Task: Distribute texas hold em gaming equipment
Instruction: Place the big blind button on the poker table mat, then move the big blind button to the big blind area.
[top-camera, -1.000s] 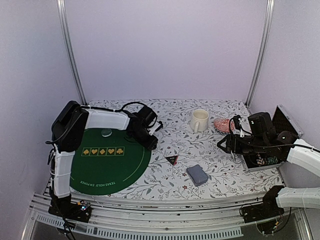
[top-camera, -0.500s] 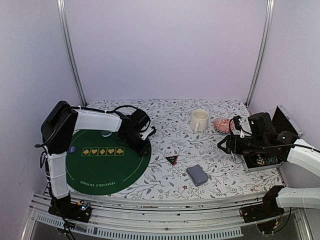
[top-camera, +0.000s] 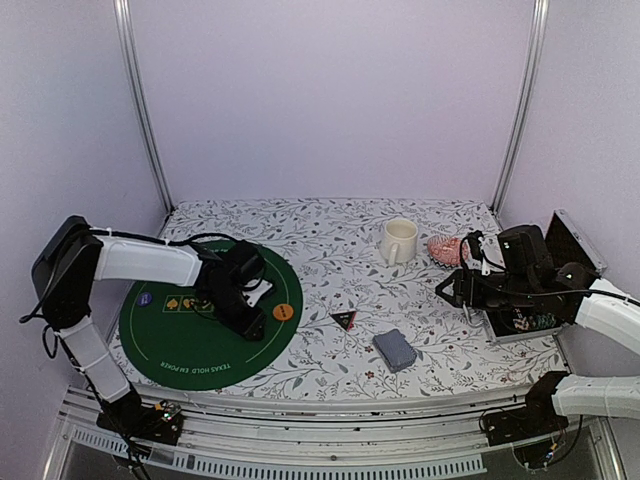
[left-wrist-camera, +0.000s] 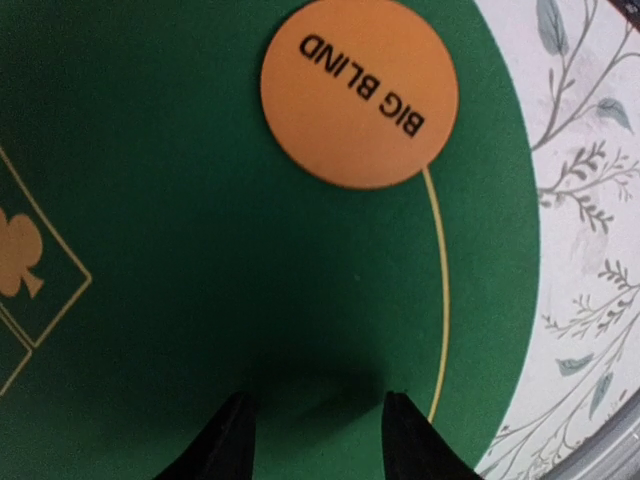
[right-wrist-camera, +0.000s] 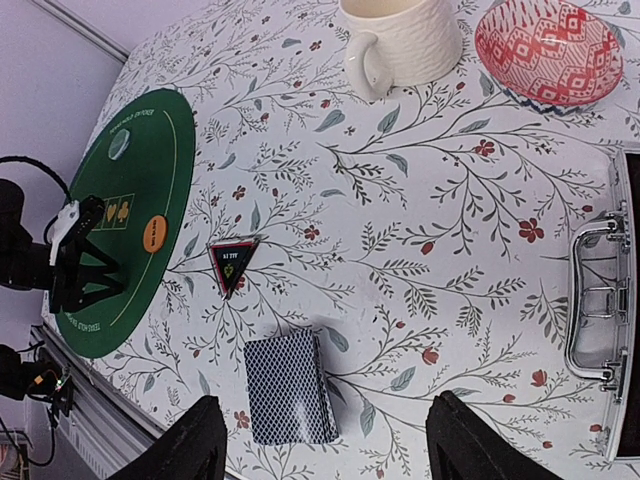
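The texas hold em gaming equipment is lying in two groups on the floral counter (top-camera: 330, 225). The green round poker mat (top-camera: 190, 350) is covering the left side. The left jaws are hovering low over it, released, with nothing between them.

The deck of grey-blue-backed playing cards (top-camera: 395, 350) is resting on the bare counter, well apart from the mat and nearer to the right arm. In the right wrist view it is lying ahead of the right jaws, which are standing wide and holding nothing. Its long axis is pointing nearly away from them, so I judge they could close across its narrow width. The counter's front edge is running near the deck, giving little room there.

The orange Big Blind button (top-camera: 283, 311) is sitting flat on the mat, on the yellow border line, ahead of the left jaws and apart from them. The black-and-red triangular marker (top-camera: 343, 320) is lying between mat and deck, with open room around it. The clear disc (right-wrist-camera: 119, 143) is resting on the mat's far part.
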